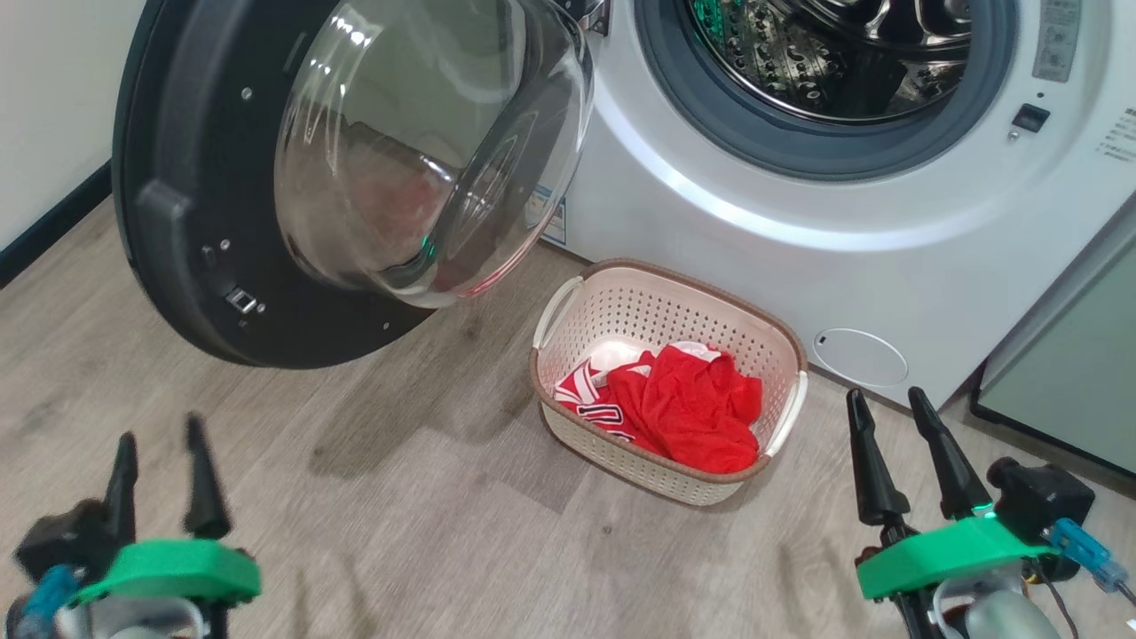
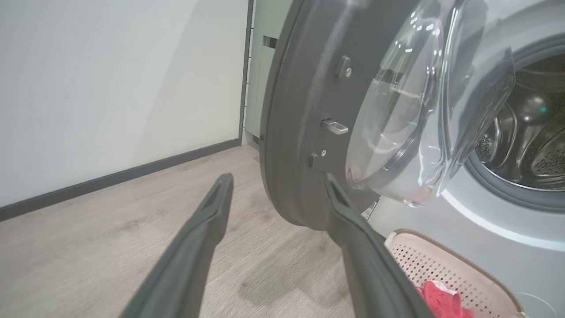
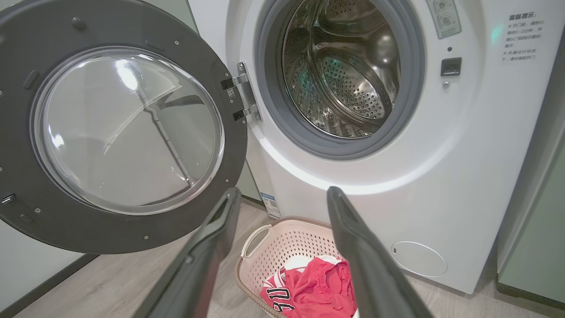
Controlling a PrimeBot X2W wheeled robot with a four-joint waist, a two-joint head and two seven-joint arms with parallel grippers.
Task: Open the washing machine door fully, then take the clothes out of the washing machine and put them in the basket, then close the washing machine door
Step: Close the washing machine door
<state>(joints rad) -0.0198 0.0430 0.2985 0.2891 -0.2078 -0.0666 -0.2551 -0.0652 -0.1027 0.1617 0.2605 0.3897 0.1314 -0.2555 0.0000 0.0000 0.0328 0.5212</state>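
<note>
The washing machine (image 1: pixel 799 231) (image 3: pixel 463 176) stands with its door (image 1: pixel 213 177) (image 2: pixel 300 132) (image 3: pixel 123 128) swung wide to the left on its hinge. Its steel drum (image 3: pixel 348 70) looks bare inside. The red clothes (image 1: pixel 683 404) (image 3: pixel 313 287) (image 2: pixel 441 300) lie bunched in the cream basket (image 1: pixel 745 328) (image 3: pixel 287 238) (image 2: pixel 441 256) on the floor before the machine. My left gripper (image 1: pixel 164 435) (image 2: pixel 276 183) is open well above the floor at the lower left, below the door's rim. My right gripper (image 1: pixel 887 408) (image 3: pixel 282 196) is open at the lower right, beside the basket, holding nothing.
A pale green cabinet (image 1: pixel 1074 373) (image 3: pixel 538 247) stands right of the machine. A white wall (image 2: pixel 110 88) with a dark skirting runs along the left behind the door. The small round white service flap (image 1: pixel 859 357) sits low on the machine. Wood floor (image 1: pixel 399 532) lies between my grippers.
</note>
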